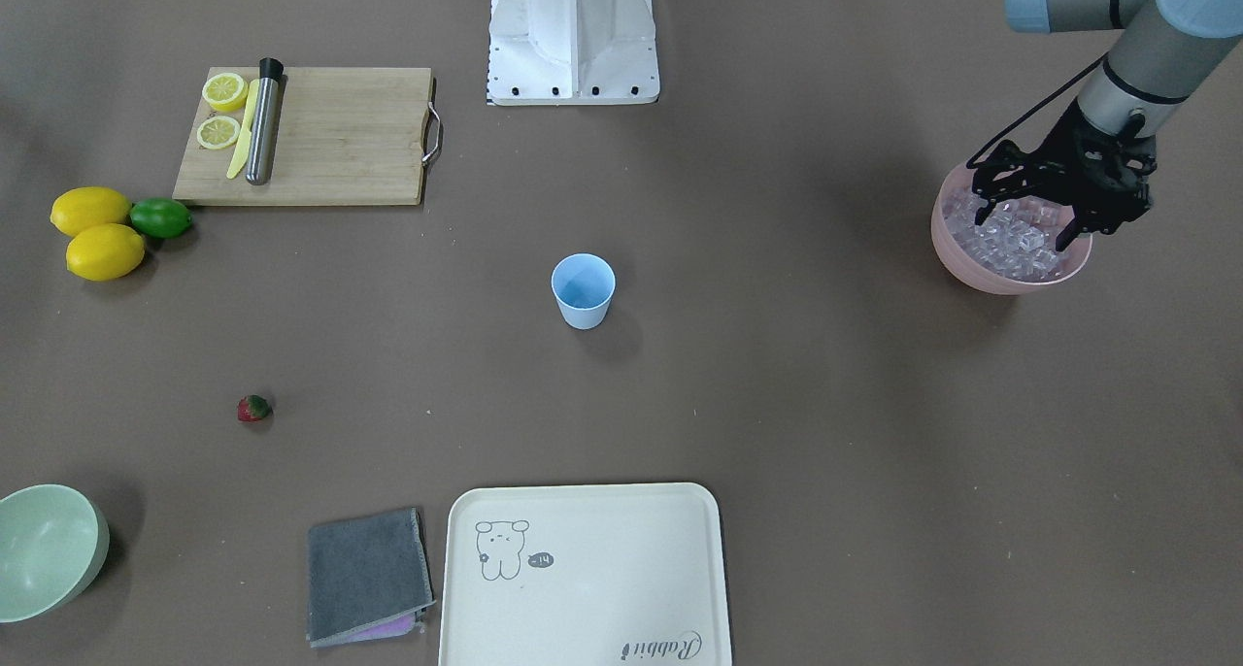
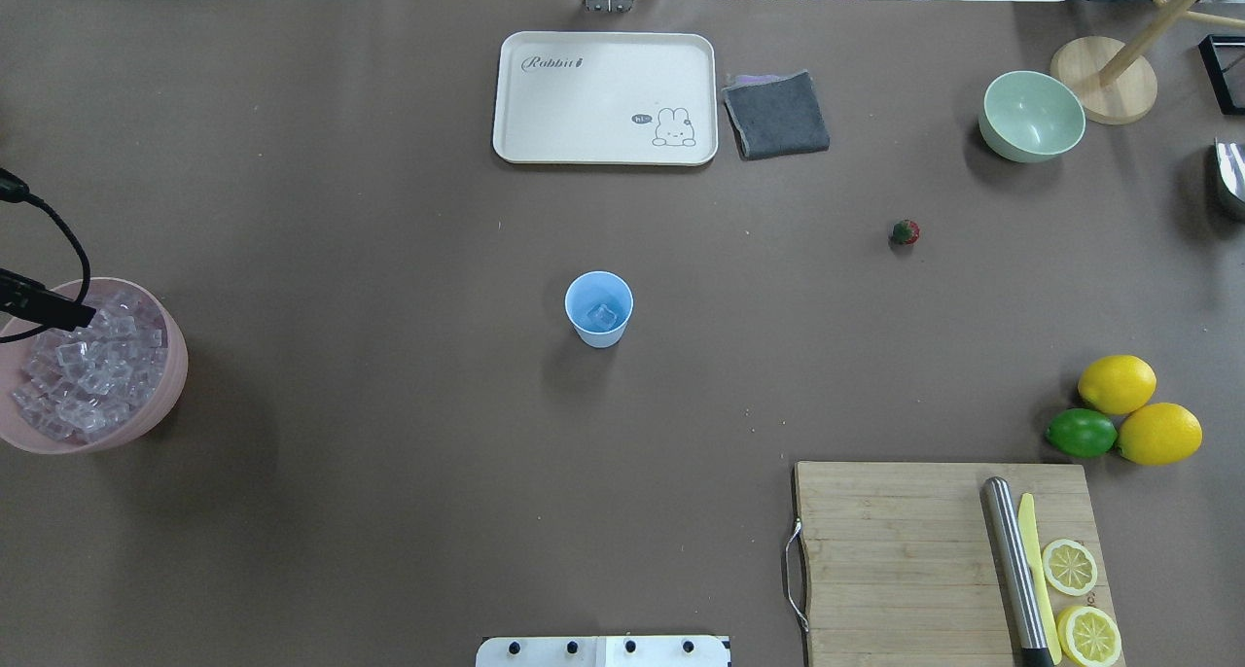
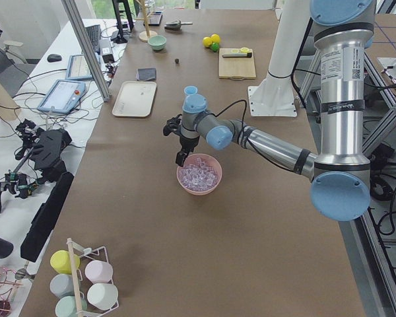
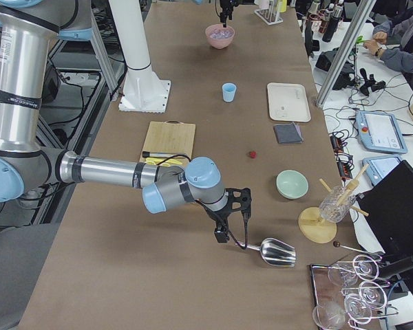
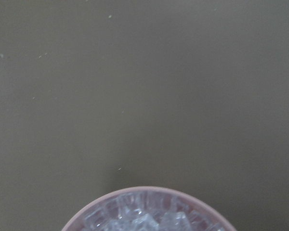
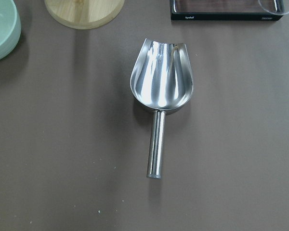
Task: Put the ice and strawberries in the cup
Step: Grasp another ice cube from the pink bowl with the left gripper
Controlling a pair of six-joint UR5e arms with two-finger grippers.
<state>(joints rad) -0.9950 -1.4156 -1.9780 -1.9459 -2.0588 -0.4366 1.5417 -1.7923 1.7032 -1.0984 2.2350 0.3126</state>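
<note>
Spreading across every view, the brown table [image 1: 825, 404] carries all the rest. The wooden cutting board [image 1: 340, 137] lies at the robot's right, near its base. The cream tray [image 1: 602, 588] sits on the operators' side.

The pink bowl [image 1: 971, 263] stands at the far left end, heaped with ice [image 1: 1015, 244]. The left gripper [image 1: 1024, 227] hangs right over it, fingers spread wide and tips above the top cubes. Nothing is pinched between them (as far as the front view shows).

The mint-green bowl [image 1: 44, 549] sits at the opposite corner. Near the table's right end, a steel scoop [image 6: 161, 86] lies flat, handle toward the right gripper [image 4: 222, 235]. That gripper hangs well above the handle end. Only the side view shows it, its fingers spread wide.

The light-blue cup [image 2: 599, 309] stands upright at mid-table, well apart from both grippers. A single ice cube [image 2: 604, 315] rests in its bottom. The strawberry [image 2: 906, 231] lies alone on the bare table, nearer the mint-green bowl than the cup.
</note>
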